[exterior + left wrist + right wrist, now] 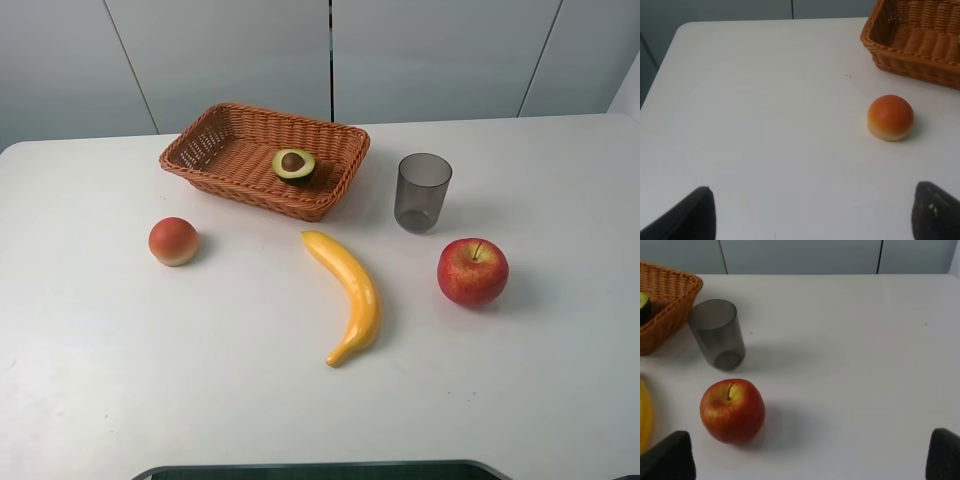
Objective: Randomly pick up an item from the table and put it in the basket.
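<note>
Halved avocado (293, 164), dark green skin, pale flesh, brown pit up, sits inside the shallow orange-brown woven wicker basket (215, 145), toward its 3 o'clock end, near the front wall. Basket is at 12 o'clock on the flat matte white table (150, 370). Grey translucent cup (422, 192) just beside the basket at 3 o'clock; glossy red apple (472, 271) at 4; smooth yellow banana (349, 294) at 6; round orange-red peach (173, 241) at 8. Wide bare table toward the front edge and both sides. Overhead view shows no arms; only wrist views show fingers. Left gripper (812, 217) spread wide, empty. Right gripper (812, 460) likewise, holding nothing.
</note>
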`<state>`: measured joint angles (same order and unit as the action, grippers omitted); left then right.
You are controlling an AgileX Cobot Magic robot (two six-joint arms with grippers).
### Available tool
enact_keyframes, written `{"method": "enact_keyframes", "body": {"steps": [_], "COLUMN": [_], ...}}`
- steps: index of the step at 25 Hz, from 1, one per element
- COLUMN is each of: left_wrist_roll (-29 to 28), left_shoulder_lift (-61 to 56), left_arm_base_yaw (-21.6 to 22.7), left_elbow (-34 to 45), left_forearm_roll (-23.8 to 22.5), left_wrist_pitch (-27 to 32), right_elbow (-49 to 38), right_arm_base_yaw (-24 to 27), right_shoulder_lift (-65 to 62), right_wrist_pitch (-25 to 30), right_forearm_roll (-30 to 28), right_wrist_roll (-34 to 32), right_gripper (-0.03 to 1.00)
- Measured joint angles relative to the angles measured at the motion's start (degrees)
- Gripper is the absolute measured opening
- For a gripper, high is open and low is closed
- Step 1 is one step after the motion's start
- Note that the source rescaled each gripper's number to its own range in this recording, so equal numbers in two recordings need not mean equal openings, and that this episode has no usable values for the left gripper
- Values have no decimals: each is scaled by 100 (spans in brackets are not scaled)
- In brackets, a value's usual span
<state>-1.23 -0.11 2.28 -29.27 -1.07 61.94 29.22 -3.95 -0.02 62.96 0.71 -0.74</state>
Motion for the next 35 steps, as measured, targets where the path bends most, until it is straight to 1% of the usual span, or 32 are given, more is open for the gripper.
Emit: {"method": "enact_keyframes", "body": {"steps": [6,35], "left_wrist_roll": [0,0], "left_shoulder_lift": [0,0], "left_arm_base_yaw": [0,0], "left_elbow": [0,0], "left_forearm_roll": [0,0], "left_wrist_pitch": [0,0], "right_elbow": [0,0], "right_arm_base_yaw": [167,165], "right_shoulder_lift": [0,0], "right_wrist_pitch": [0,-12], "right_forearm_roll": [0,0], "right_wrist_roll": [15,15], "right_gripper": [100,100]}}
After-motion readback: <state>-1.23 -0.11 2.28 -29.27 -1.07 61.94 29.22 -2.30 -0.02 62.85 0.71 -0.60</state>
